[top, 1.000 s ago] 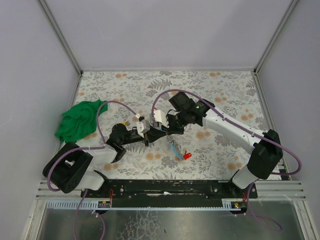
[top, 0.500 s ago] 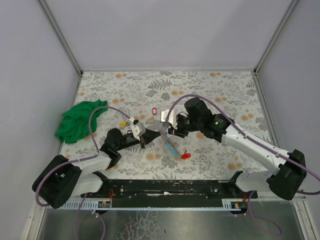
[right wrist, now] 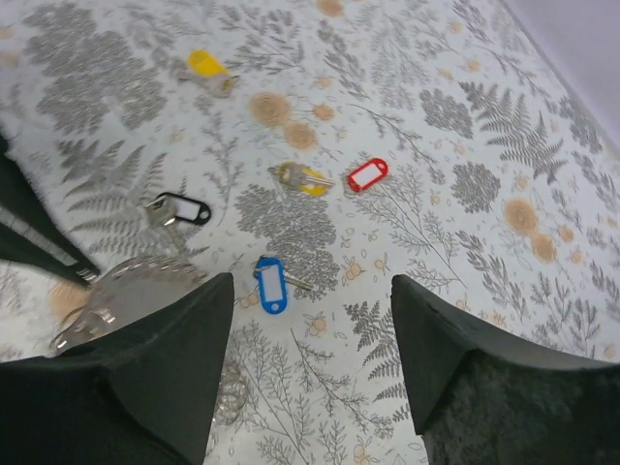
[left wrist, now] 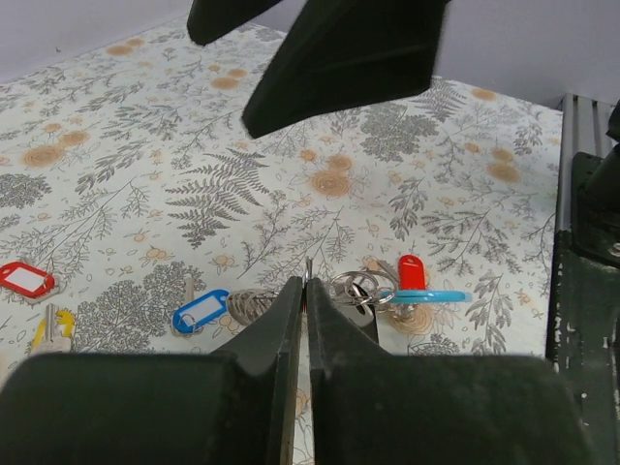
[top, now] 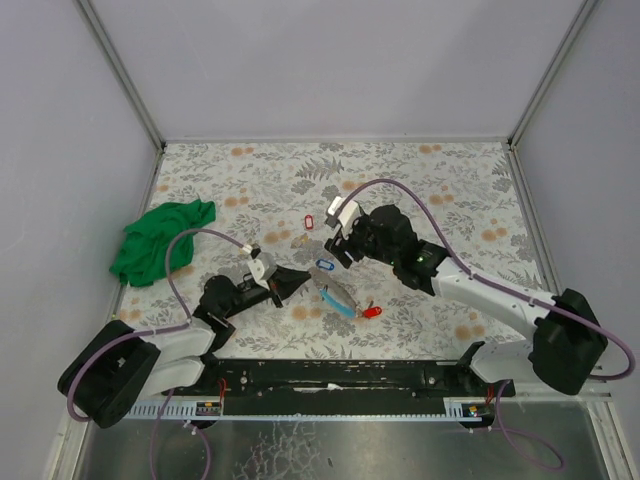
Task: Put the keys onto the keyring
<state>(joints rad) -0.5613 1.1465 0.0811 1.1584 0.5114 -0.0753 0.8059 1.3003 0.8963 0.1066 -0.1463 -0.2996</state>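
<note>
- The green cloth (top: 160, 243) lies bunched at the left edge of the fern-patterned table (top: 450, 170), well apart from all the keys.
- The left gripper (left wrist: 303, 291) sits low over the table with its fingers pressed tight together. A thin wire of the keyring (left wrist: 307, 265) stands edge-on out of the seam at the tips, pinched there.
- Loose keys lie flat on the table beyond the left gripper, each apart from the others: a yellow-tagged key (right wrist: 205, 64), a black-tagged key (right wrist: 182, 208), a yellow-headed key (right wrist: 302, 178), a red-tagged key (right wrist: 368, 175) and a blue-tagged key (right wrist: 271, 285).
- A bunch (top: 345, 300) hangs from the left fingertips above the table, toward the near edge. It shows a flat silver fob (right wrist: 126, 291), a few small rings, a short red tag (left wrist: 412, 270) and a pale blue tag (left wrist: 431, 295), all touching. This bunch hangs on the pinched wire.
- The right gripper (right wrist: 312, 281) hovers above the table, right of the left one and farther from the bases. Its jaws stand wide apart with nothing between them. The blue-tagged key lies on the table under the gap, nearer the left-hand finger in the wrist view, and the red-tagged key lies beyond it.
</note>
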